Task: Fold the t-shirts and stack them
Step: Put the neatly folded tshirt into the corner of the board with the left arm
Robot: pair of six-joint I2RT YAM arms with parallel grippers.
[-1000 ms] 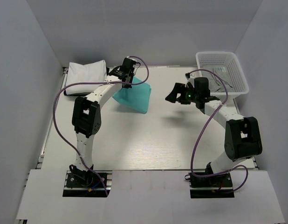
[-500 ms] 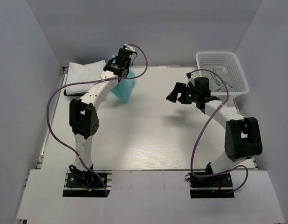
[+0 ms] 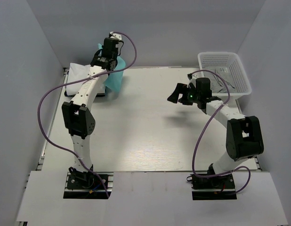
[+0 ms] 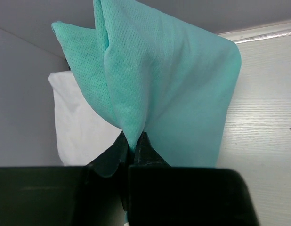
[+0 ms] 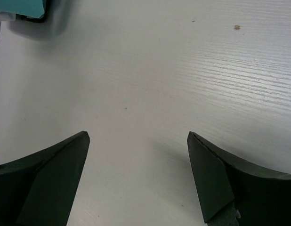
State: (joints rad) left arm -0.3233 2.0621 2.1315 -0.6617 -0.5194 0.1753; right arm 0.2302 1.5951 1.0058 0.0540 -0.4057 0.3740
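Observation:
My left gripper (image 3: 111,57) is shut on a folded teal-green t-shirt (image 3: 115,77) and holds it hanging at the far left of the table, next to the folded white t-shirts (image 3: 82,75). In the left wrist view the teal shirt (image 4: 173,89) hangs from my shut gripper (image 4: 132,143), with the white stack (image 4: 79,127) behind it to the left. My right gripper (image 3: 174,95) is open and empty above the bare table, right of centre; its wrist view shows only tabletop in the gap of that gripper (image 5: 138,136).
A white mesh basket (image 3: 224,73) stands at the far right with something pale inside. The white tabletop (image 3: 150,127) lies between the arms. Grey walls close in the left, back and right.
My left gripper has lifted the teal shirt and carried it left and farther back, from the middle-left of the table to beside the white stack. The right arm has barely moved.

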